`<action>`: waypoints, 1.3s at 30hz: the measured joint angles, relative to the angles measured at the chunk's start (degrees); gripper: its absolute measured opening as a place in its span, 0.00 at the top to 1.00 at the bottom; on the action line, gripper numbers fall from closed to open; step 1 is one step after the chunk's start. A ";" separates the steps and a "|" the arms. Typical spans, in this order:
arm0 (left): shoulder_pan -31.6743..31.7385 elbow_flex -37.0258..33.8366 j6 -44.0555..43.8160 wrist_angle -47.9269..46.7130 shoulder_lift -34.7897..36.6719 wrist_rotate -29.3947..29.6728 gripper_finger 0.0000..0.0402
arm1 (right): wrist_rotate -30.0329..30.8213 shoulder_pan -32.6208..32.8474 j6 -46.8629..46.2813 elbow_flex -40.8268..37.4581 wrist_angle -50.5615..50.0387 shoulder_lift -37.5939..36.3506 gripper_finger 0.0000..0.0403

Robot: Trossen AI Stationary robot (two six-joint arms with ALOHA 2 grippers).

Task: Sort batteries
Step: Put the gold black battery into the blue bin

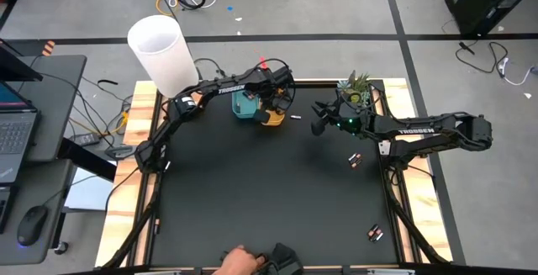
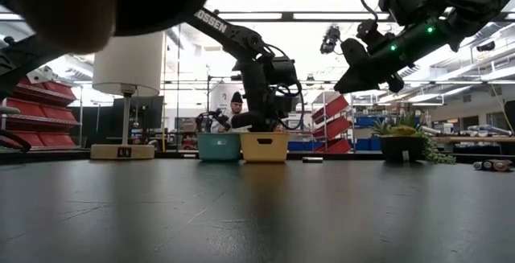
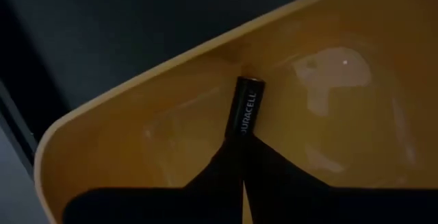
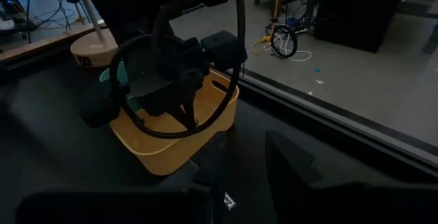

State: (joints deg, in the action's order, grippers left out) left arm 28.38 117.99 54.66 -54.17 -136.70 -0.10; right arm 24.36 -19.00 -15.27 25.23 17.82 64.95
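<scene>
Left wrist view shows the left gripper (image 3: 243,157) clamped on a black cylindrical Duracell battery (image 3: 246,106) inside the yellow plastic bin (image 3: 137,80), at the table's twelve o'clock, so releasing comes next; right gripper (image 1: 320,124) hovers, seemingly parted.

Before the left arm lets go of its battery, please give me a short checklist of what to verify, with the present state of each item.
1. Left gripper shut on the black battery: ok.
2. Battery held inside the yellow bin, not over the teal bin: ok.
3. Bin floor under the battery bare: ok in the left wrist view.
4. Right gripper apart from the bins, raised above the mat: ok.
5. Loose batteries waiting on the mat near the right arm: ok.
6. Person's hand at the table's near edge, away from both arms: ok.
</scene>
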 joint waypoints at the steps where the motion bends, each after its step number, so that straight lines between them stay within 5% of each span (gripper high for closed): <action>1: 0.00 0.00 -0.30 -0.04 0.00 0.00 0.98 | 0.00 0.00 0.00 0.00 -0.02 0.00 0.78; 21: -0.61 -0.09 -0.77 0.70 -1.54 -0.82 0.62 | 0.00 0.90 -0.11 0.00 -0.57 0.00 0.78; 39: 0.94 0.00 -14.08 0.31 -1.66 -3.84 0.76 | -0.21 1.19 -1.66 0.00 -0.35 0.00 0.78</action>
State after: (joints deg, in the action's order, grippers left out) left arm 29.32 117.99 40.57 -53.87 -138.37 -3.94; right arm 24.15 -17.82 -16.93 25.23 17.47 64.95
